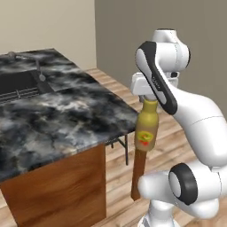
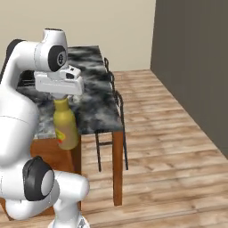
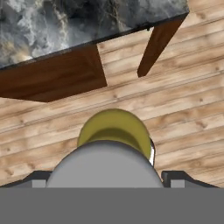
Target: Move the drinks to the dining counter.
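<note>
The tool point(image 1: 150, 98) grips the yellow bottle point(image 1: 146, 127) by its capped top, so it hangs upright, off the floor, just beside the marbled surface point(image 1: 66, 115) (not yet over it). The left base view shows the orange-red label and the far sink point(image 1: 20, 85); the hand view looks down past the bottle at floorboards.

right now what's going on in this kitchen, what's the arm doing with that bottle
The white arm is carrying the yellow bottle by its neck, hanging upright under the gripper. The bottle is in the air over the wooden floor, just off the corner of the dining counter, not yet above its marbled top. The jaws stand wide around the bottle's top. The counter's sunken sink lies at the far end, and dark stools stand along its side.
</note>
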